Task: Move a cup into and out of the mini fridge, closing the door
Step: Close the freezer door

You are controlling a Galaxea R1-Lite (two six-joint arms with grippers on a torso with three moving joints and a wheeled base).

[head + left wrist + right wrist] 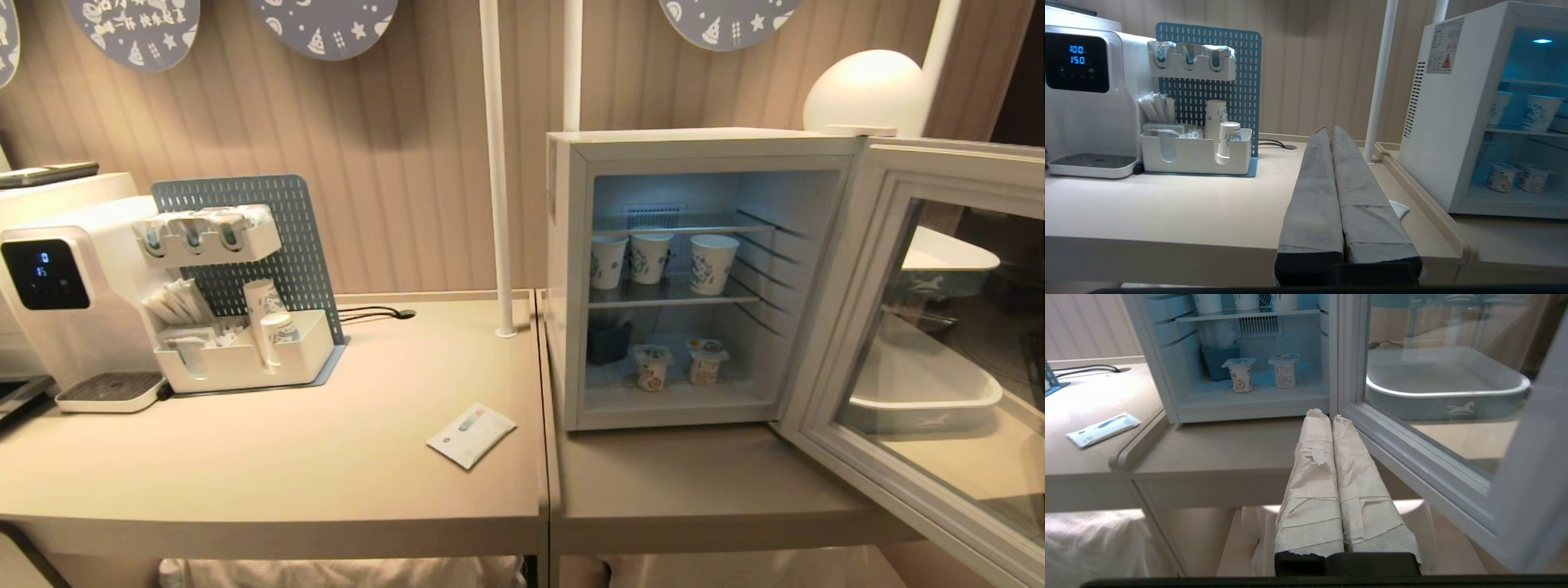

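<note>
Presently, mini fridge upright, door swung rightward

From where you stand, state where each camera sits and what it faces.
Head: high, looking down at the open mini fridge, its door swung right; no arm shows.
Left wrist: low over the table, facing the water dispenser; shut left gripper shows.
Right wrist: just above table height, facing the fridge interior; shut right gripper shows.
All share the yogurt cups.

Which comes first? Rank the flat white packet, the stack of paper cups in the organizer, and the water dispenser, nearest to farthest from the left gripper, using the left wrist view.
From the shut left gripper:
1. Flat white packet, just beside the fingers.
2. Paper cup stack, in the white organizer.
3. Water dispenser, to the left of the organizer.
</note>
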